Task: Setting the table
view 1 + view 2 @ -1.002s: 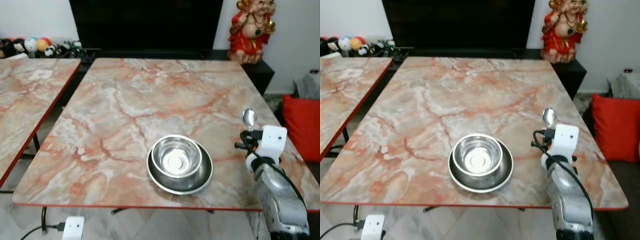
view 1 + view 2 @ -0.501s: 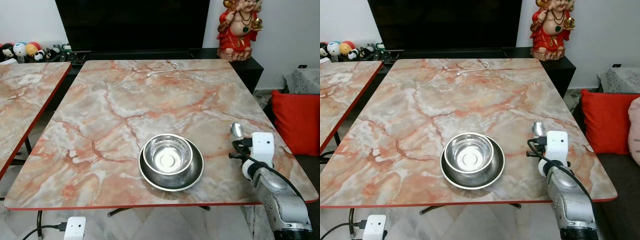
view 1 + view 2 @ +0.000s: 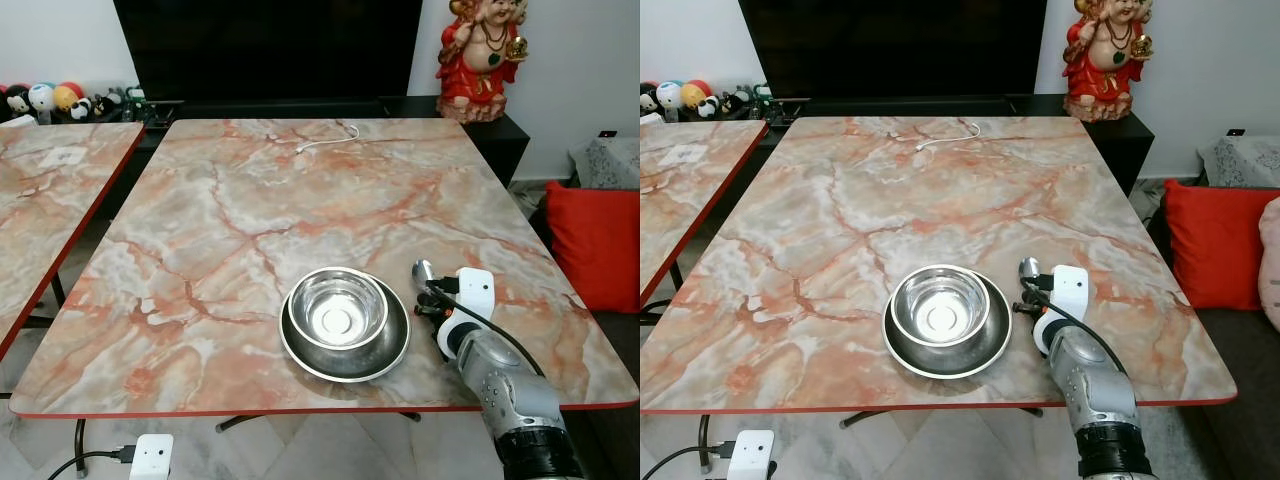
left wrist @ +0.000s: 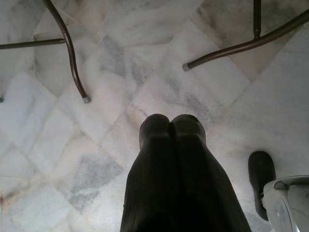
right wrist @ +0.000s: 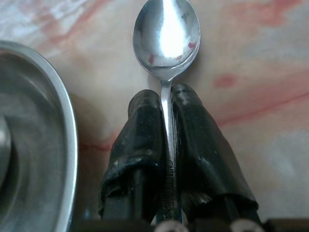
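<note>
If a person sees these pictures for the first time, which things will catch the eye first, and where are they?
The steel bowl sitting in a wider steel dish near the front edge of the marble table draws the eye first. Just to its right, the right pincer grips a shiny spoon by the handle, low over the table. A red and gold statue stands behind the far right corner.
</note>
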You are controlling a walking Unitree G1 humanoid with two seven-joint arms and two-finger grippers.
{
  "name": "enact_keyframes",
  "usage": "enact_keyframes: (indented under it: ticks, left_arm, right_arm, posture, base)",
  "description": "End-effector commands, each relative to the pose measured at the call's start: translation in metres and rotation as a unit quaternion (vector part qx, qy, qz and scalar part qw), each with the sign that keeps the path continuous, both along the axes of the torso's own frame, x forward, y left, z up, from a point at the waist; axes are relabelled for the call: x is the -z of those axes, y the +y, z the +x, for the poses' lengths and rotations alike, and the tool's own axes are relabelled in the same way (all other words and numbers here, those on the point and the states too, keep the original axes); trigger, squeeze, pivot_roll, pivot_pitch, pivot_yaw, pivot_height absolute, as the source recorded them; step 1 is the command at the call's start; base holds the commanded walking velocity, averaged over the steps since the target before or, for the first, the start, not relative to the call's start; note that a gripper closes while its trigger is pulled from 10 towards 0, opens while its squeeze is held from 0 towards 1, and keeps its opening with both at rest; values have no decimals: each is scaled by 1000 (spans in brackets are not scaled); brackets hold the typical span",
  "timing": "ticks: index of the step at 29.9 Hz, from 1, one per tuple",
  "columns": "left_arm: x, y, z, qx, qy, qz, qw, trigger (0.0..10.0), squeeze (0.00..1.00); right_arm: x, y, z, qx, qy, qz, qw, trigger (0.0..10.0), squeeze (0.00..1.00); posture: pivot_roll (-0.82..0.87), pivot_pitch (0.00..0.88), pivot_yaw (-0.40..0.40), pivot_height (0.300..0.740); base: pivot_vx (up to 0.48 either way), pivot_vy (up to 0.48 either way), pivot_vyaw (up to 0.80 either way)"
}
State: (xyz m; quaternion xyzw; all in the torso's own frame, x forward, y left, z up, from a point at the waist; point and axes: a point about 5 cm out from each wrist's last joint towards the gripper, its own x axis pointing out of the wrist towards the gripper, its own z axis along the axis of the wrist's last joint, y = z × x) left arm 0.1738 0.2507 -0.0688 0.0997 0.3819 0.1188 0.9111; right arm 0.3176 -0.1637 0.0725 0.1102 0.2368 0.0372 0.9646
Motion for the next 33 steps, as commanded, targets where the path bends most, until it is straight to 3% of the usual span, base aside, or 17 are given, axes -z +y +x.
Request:
enact_keyframes:
  ticks: [1, 16, 28, 29, 30, 31, 32, 33]
  left_arm:
    - [2, 0, -3, -3, 6, 0, 1000, 10000, 0]
    - [2, 2, -4, -5, 6, 3, 1000, 10000, 0]
    - [1, 2, -3, -3, 6, 4, 1000, 10000, 0]
    - [1, 2, -3, -3, 5, 4, 1000, 10000, 0]
    - [1, 2, -3, -3, 5, 4, 1000, 10000, 0]
    - [1, 2, -2, -3, 4, 5, 1000, 10000, 0]
    - [1, 2, -2, -3, 4, 5, 1000, 10000, 0]
    - [0, 2, -2, -3, 4, 5, 1000, 10000, 0]
  right_arm:
    - [-3, 5, 5, -9, -7, -4, 1000, 10000, 0]
    - [9, 7, 11, 11, 8, -12, 1000, 10000, 0]
    - [17, 6, 0, 17, 19, -23, 999, 10000, 0]
    - [16, 6, 0, 16, 19, -21, 999, 10000, 235]
    - [16, 7, 0, 16, 19, -20, 999, 10000, 235]
    - [16, 7, -1, 15, 19, -20, 1000, 10000, 659]
    - [16, 7, -1, 15, 19, -20, 999, 10000, 659]
    - [16, 7, -1, 15, 20, -21, 999, 10000, 922]
  posture:
    - [-30, 0, -1, 740]
    - [-17, 0, -1, 740]
    - [-19, 0, 1, 740]
    - [-19, 0, 1, 740]
    - [-19, 0, 1, 740]
    - [-20, 0, 1, 740]
    - [-20, 0, 1, 740]
    - [-20, 0, 1, 740]
  base:
    - [0, 0, 0]
    - [0, 0, 0]
    - [0, 0, 0]
    - [0, 0, 0]
    - [0, 0, 0]
    - [0, 0, 0]
    - [0, 0, 0]
    - [0, 0, 0]
